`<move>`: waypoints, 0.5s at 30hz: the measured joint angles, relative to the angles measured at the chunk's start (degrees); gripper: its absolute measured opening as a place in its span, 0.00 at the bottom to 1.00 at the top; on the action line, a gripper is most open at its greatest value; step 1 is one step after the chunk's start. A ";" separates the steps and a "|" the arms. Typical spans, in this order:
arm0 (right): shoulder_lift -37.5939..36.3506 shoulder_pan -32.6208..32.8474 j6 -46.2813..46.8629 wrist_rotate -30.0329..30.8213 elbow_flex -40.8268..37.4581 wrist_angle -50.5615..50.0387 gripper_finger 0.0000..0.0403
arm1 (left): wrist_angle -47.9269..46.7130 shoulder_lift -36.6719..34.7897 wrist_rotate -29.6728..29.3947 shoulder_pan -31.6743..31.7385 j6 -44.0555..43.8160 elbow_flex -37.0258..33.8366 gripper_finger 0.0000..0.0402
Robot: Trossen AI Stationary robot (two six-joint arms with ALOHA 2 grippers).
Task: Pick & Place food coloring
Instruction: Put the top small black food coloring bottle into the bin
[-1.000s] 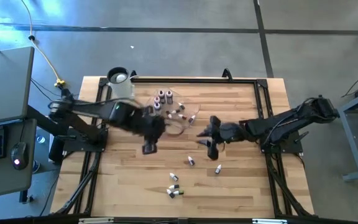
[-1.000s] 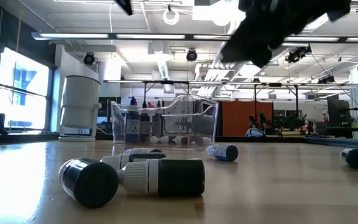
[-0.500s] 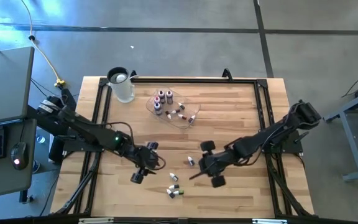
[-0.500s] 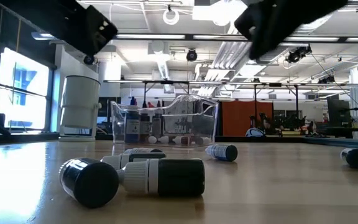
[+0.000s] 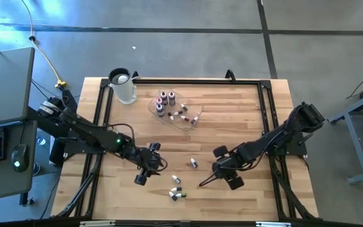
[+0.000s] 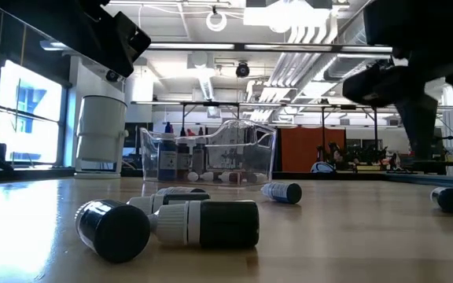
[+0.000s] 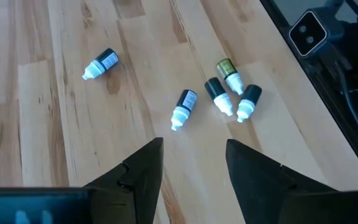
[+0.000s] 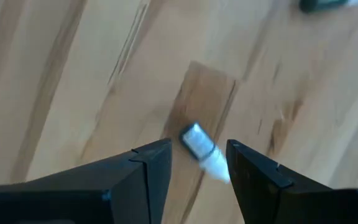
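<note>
Small food coloring bottles lie on their sides on the wooden table: one point(image 5: 194, 164) in the middle and a cluster point(image 5: 176, 192) by the near edge, which the left wrist view shows as several white-capped bottles point(image 7: 184, 107). More of them stand and lie in the clear tray point(image 5: 191, 121). My right gripper point(image 5: 221, 169) hangs open, pointing steeply down over one bottle point(image 8: 194, 138) that lies on the table between its fingers, untouched. My left gripper point(image 5: 156, 167) is open just left of the cluster, above the table and slanting down.
A clear jug point(image 5: 123, 86) stands at the far left corner. A black frame point(image 5: 266, 101) runs along the table's sides. In the low view two dark bottles point(image 6: 171, 224) lie close to the camera, and another point(image 6: 451, 199) lies at the right, below my right gripper's fingers.
My left gripper has come from beside the tray toward the near edge and down, and now keeps still over the wood left of the cluster. My right gripper has gone toward the near edge, then a little rightward, and has tipped to point down over a lying bottle.
</note>
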 joint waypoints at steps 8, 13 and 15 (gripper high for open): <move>-0.01 1.61 -14.30 1.85 -8.87 11.38 0.36 | -0.63 0.00 -0.23 0.02 0.44 0.00 0.43; -0.23 1.68 -17.40 3.28 -16.20 24.87 0.35 | -0.66 0.02 -0.39 0.02 0.44 0.00 0.43; -0.41 1.68 -17.40 3.71 -18.65 28.72 0.34 | -0.65 0.02 -0.39 0.02 0.40 0.00 0.43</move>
